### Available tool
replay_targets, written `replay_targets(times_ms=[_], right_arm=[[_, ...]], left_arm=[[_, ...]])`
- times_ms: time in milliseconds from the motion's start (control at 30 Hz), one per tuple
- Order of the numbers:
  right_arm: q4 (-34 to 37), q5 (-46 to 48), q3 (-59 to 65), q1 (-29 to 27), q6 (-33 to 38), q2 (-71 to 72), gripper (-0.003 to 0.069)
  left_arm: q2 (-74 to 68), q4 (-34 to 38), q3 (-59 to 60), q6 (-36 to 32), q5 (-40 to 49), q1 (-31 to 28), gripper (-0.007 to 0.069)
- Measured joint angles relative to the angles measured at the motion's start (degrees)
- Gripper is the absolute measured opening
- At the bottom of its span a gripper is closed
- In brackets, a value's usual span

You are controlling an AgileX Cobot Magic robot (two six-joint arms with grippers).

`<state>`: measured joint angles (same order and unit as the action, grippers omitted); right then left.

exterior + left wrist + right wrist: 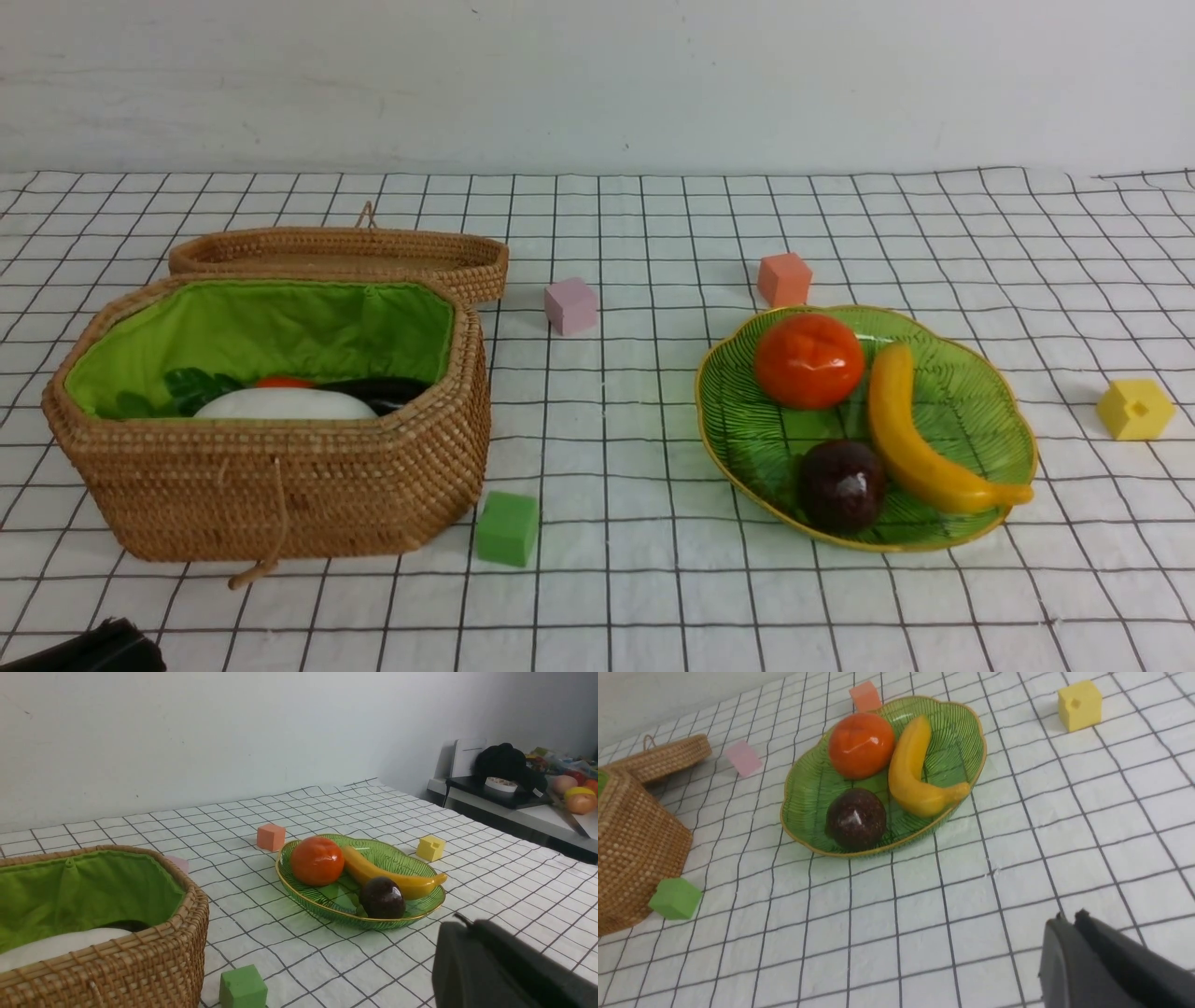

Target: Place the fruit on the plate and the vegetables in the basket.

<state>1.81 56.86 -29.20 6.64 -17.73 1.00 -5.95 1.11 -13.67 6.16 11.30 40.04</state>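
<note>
Resting on the green leaf-shaped plate (980, 411) at 3 o'clock on the table (635, 579): orange persimmon (808, 360) at the far side, yellow banana (920, 439) just beside it toward 3 o'clock, dark mangosteen (841, 485) at the near side, close to the banana. Lying inside the wicker basket (271, 485) at 9 o'clock: white radish (285, 404), green leaves (191, 387), a bit of orange carrot (283, 382), dark eggplant (387, 392); gourd not seen. Placed just behind the basket at 12 o'clock: woven lid (341, 252). Scattered on the checked cloth: pink cube (570, 305), orange cube (784, 279) close behind the plate, yellow cube (1134, 408), green cube (507, 528) beside the basket. Closed and holding nothing: left fingers (472, 942) and right fingers (1073, 938), both above bare cloth.
</note>
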Motion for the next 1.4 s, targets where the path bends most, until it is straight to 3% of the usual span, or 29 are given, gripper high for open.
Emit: replay_targets(times_ms=[133,233,467,1400], right_arm=[[-1.81,-11.47,5.64,-0.76,4.12,0.01,-0.0008],[-3.27,-23.95,14.70,-4.62,8.33,0.01,-0.0008],[-3.22,-33.14,29.55,-6.25,9.59,-0.06,-0.0008],[-1.81,-34.75,29.97,-6.25,9.59,-0.06,-0.0002]], left_arm=[[0.00,0.00,0.00,0.00,0.05,0.00,-0.0013],[0.00,0.00,0.00,0.00,0.05,0.00,-0.0010],[0.00,0.00,0.00,0.00,0.25,0.00,-0.0004],[0.05,0.00,0.43,-0.02,0.91,-0.05,0.0017]])
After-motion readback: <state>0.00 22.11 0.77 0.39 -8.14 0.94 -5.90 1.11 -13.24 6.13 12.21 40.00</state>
